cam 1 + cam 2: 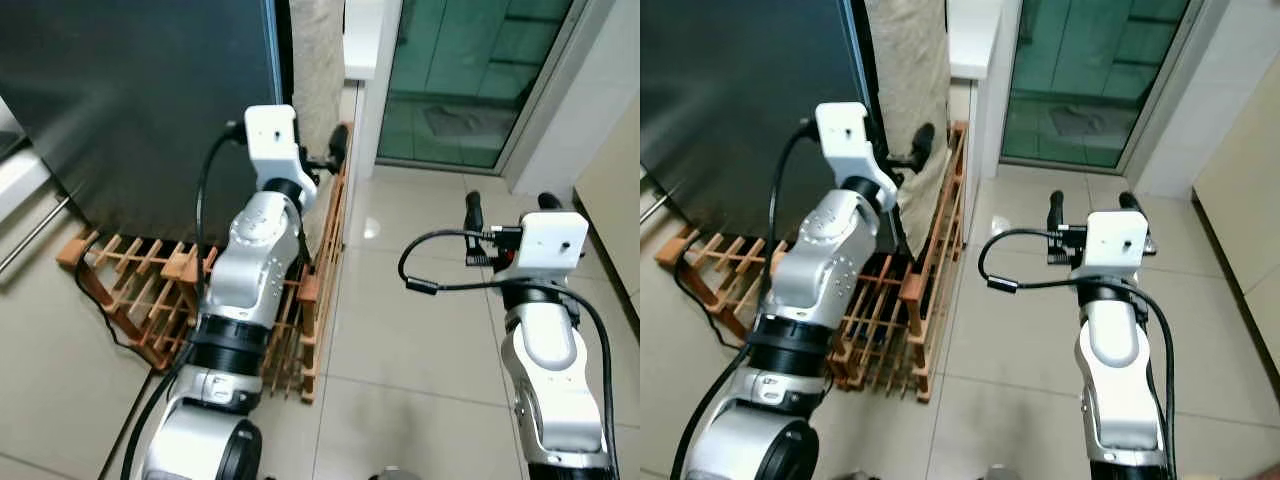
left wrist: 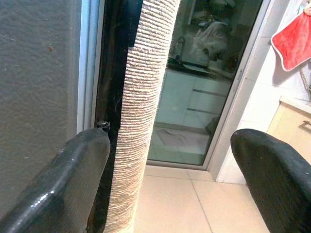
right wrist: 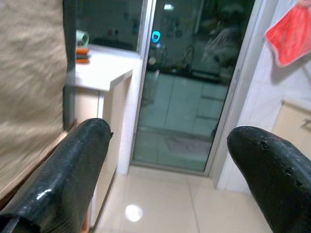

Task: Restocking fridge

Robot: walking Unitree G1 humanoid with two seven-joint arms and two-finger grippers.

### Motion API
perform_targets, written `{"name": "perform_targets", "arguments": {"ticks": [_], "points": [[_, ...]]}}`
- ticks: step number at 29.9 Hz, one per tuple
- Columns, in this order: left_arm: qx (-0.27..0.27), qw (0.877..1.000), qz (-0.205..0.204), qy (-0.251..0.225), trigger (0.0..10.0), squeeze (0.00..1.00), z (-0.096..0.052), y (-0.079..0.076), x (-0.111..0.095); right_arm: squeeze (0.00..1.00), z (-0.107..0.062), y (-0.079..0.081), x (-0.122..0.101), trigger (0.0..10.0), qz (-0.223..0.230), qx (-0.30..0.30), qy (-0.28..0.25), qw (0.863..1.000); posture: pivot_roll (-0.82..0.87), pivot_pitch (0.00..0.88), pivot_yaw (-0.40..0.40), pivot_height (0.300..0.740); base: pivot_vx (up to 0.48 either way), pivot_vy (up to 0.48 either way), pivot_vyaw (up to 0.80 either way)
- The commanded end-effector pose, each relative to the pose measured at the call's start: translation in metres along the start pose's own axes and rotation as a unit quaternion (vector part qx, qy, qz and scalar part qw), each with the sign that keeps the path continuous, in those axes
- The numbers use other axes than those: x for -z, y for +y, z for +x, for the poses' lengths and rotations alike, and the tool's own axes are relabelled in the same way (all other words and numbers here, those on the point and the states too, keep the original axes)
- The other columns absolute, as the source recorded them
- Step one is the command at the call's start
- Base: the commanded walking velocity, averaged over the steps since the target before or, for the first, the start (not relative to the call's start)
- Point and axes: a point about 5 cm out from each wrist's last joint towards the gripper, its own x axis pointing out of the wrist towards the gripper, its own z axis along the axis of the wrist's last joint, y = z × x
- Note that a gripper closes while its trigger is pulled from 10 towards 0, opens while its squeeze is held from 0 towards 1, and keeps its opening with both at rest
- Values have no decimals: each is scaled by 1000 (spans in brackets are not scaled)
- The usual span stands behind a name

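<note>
The dark grey fridge (image 1: 140, 100) stands at the upper left with its door closed. My left gripper (image 2: 170, 160) is raised at the fridge's right edge, open. Between its fingers I see the black gap beside the door and a beige textured panel (image 2: 141, 97); one black fingertip (image 1: 338, 145) shows past that panel. My right gripper (image 1: 510, 205) is held up over the tiled floor to the right, open and empty, well away from the fridge. No food items can be made out.
A wooden slatted rack (image 1: 140, 280) lies on the floor against the fridge, under my left arm. A white counter (image 1: 362, 40) and a glass sliding door (image 1: 470, 80) are ahead. A red cloth (image 3: 291, 34) hangs at the right wall.
</note>
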Motion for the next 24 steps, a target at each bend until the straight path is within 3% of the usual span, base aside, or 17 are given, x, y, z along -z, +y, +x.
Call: {"name": "perform_targets", "arguments": {"ticks": [1,11,24], "points": [[-9,1000,14,-8,10000,0,3,0,-5,180,-4,-5,1,10000,2,10,7,1000,-165,98,58,732,0,0,0],[-47,999,11,-6,10000,0,13,-2,-7,184,-14,-8,5,10000,-5,20,22,1000,-189,119,73,732,0,0,0],[-73,997,-17,-16,10000,0,13,7,-9,184,-14,-6,6,10000,-5,23,24,999,-181,119,78,732,0,0,0]]}}
